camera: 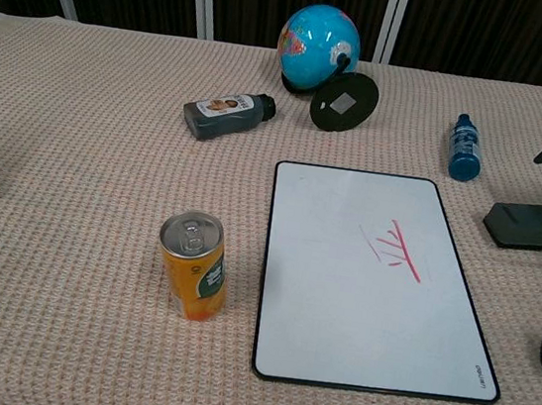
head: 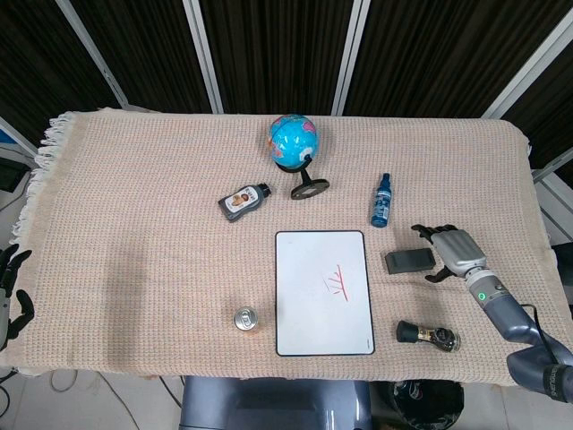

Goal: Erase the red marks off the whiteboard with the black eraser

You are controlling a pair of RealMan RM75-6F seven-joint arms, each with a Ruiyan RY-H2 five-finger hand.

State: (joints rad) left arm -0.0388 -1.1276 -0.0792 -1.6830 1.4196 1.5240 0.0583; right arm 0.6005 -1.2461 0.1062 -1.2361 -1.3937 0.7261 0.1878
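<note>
- Lying on the cloth-covered bench (head: 134, 224), the whiteboard (head: 323, 292) carries red marks (head: 338, 282) right of its middle.
- The black eraser (head: 410, 261) rests on the cloth just right of the whiteboard.
- The right hand (head: 455, 252) sits right beside the eraser's far end, fingers (head: 428, 230) spread wide and holding nothing.
- The left hand (head: 11, 291) is at the bench's left edge; its fingers look parted and empty.
- A globe (head: 293, 140), blue spray bottle (head: 381, 201) and orange can (camera: 194, 264) are nearby.

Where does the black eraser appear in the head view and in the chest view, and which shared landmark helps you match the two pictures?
Head view: black eraser lies right of the whiteboard, beside the right hand.
Chest view: at the right edge, right of the whiteboard.
Shared landmark: the blue spray bottle beyond it.
</note>
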